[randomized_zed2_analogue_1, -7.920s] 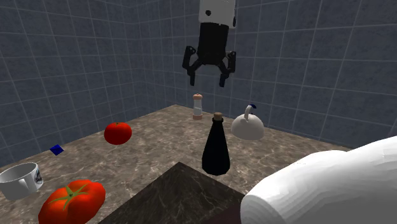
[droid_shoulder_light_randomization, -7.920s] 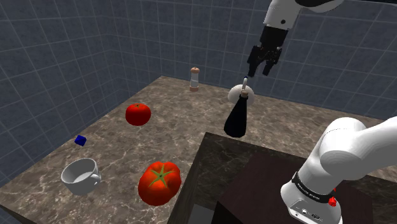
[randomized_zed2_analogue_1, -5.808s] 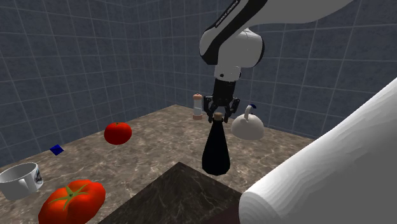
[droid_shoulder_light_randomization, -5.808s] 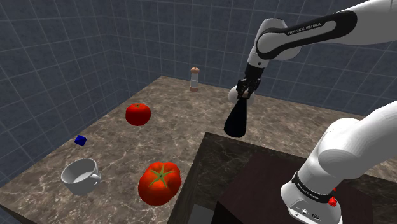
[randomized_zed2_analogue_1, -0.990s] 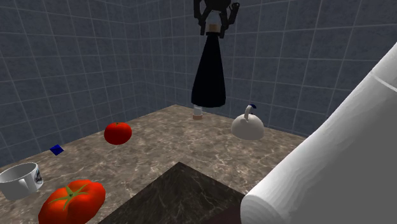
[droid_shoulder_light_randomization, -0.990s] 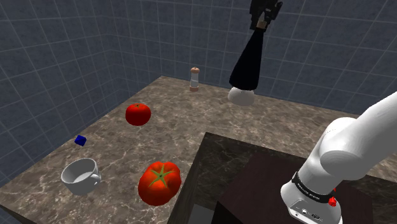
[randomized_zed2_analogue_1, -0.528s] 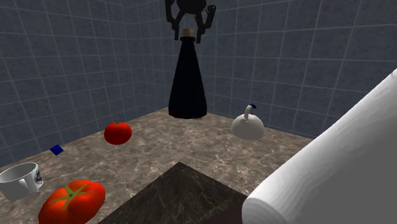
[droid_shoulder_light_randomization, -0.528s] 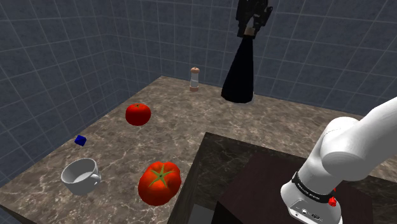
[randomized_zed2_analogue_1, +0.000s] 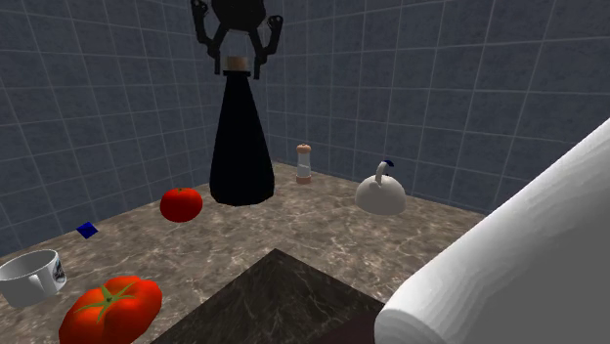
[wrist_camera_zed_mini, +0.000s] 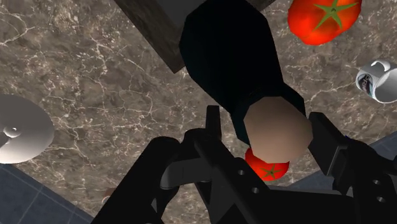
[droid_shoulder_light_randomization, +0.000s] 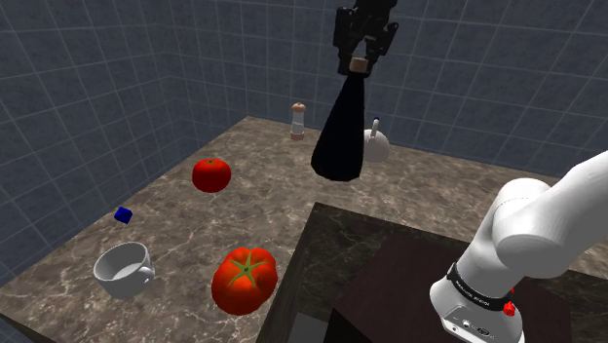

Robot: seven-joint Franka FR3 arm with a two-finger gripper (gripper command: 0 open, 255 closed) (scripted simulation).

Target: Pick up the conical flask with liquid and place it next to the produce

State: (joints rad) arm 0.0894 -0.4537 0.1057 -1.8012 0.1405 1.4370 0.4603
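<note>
Marbled counter [droid_shoulder_light_randomization: 166, 222]: flask not set down yet.
Black conical flask [droid_shoulder_light_randomization: 341, 136]: corked, aloft, well clear of counter; pick-up done.
Gripper [droid_shoulder_light_randomization: 359, 65]: fingers clamped on flask neck.
Small tomato [droid_shoulder_light_randomization: 211, 174]: likely goal; carry and placing remain.

You're looking at dim, even light: the blue-grey tiled walls [droid_shoulder_light_randomization: 117, 78] look murky, the black conical flask [randomized_zed2_analogue_1: 240, 147] reads as a flat silhouette, and the white arm link [randomized_zed2_analogue_1: 508, 264] is brightest. Edges look crisp throughout.
</note>
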